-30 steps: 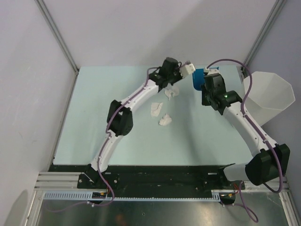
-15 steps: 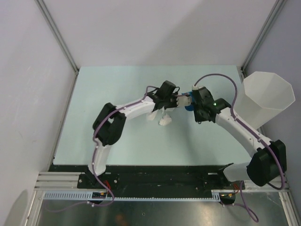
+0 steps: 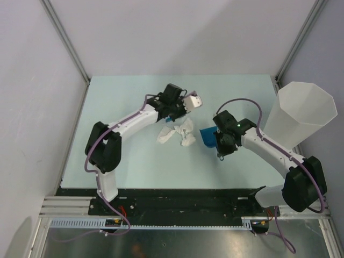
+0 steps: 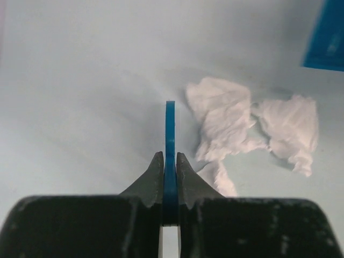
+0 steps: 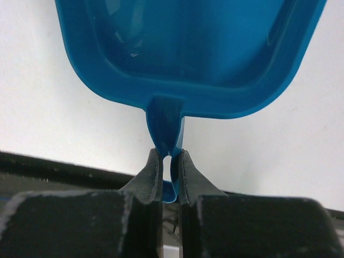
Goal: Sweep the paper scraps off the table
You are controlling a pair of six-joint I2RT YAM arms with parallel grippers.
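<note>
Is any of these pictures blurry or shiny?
Right wrist view: the blue dustpan is glossy, with pale glints inside it. Left wrist view: the paper scraps look fairly sharp and throw soft grey shadows. Top view: the light falls evenly on the table, with no strong glare.

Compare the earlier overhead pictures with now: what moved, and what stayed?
The right gripper pulled back toward its base, bringing the blue dustpan beside the paper scraps, now bunched together. The left gripper, shut on its thin blue tool, pulled back leftward. The white bin stayed.
</note>
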